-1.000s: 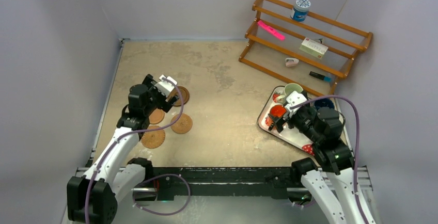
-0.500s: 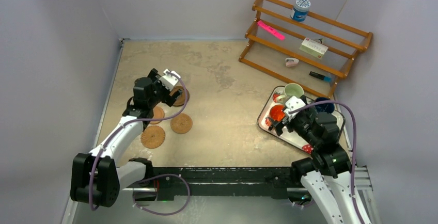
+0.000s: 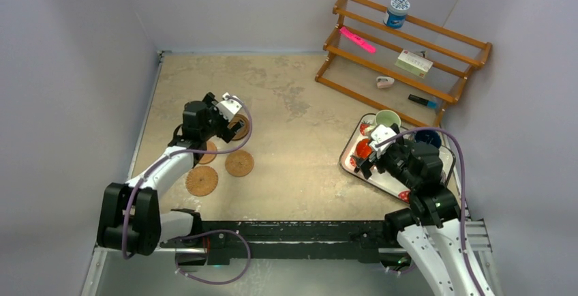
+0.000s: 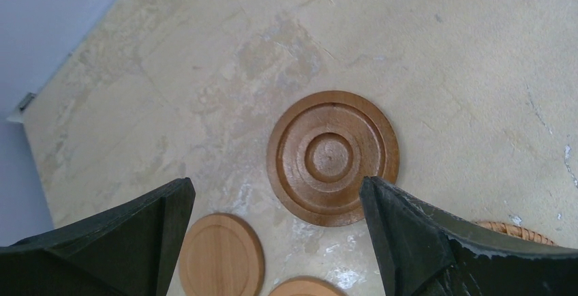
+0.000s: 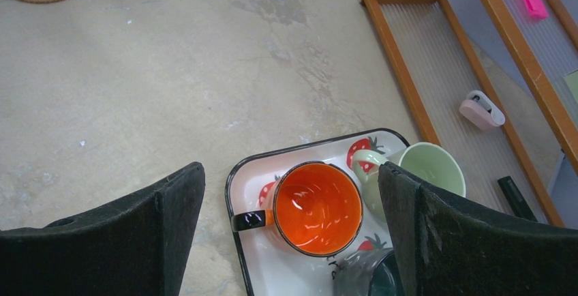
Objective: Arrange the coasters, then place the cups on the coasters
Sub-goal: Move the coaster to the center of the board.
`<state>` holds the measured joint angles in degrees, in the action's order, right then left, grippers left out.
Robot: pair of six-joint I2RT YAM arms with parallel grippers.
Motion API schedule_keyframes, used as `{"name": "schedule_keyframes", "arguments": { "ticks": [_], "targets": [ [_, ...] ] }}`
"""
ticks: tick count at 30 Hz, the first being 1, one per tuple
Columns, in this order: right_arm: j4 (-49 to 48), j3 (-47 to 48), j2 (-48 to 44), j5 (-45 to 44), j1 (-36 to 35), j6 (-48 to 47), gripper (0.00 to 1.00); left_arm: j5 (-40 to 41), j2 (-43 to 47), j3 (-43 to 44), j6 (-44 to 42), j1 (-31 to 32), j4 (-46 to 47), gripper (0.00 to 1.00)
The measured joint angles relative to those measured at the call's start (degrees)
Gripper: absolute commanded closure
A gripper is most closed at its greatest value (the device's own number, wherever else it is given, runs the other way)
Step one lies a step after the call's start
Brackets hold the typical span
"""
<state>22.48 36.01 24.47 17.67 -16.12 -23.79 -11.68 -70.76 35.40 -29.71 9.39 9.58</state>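
We hold the left gripper wide open over the dark coaster, probably to reposition it, and the right gripper equally wide above the orange cup

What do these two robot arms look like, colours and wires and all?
The left arm and right arm match: white links, chunky black joints. A thin purple cable loops along each, and a small white block sits near each wrist. The left gripper and right gripper each have two broad matte black fingers, slightly scuffed. No readable markings.
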Motion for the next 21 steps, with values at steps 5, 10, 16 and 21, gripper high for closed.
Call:
{"name": "schedule_keyframes", "arguments": {
  "ticks": [5,10,16,21],
  "targets": [
    [0.1,0.8,1.7,-0.8,0.0,-1.6,0.01,1.8,-5.0,0.9,-1.5,1.0,-0.2,0.00],
    [-0.1,3.3,6.4,-3.4,0.0,-2.6,0.01,6.5,-8.6,4.3,-2.8,1.8,-0.1,0.00],
    [-1.8,7.2,12.0,-5.0,0.0,-2.8,0.01,11.3,-15.0,6.0,-4.8,2.1,1.0,0.00],
    [-3.8,9.3,15.6,-4.9,0.0,-2.8,0.01,13.9,-20.1,6.2,-7.0,2.4,2.1,0.00]
  ]
}}
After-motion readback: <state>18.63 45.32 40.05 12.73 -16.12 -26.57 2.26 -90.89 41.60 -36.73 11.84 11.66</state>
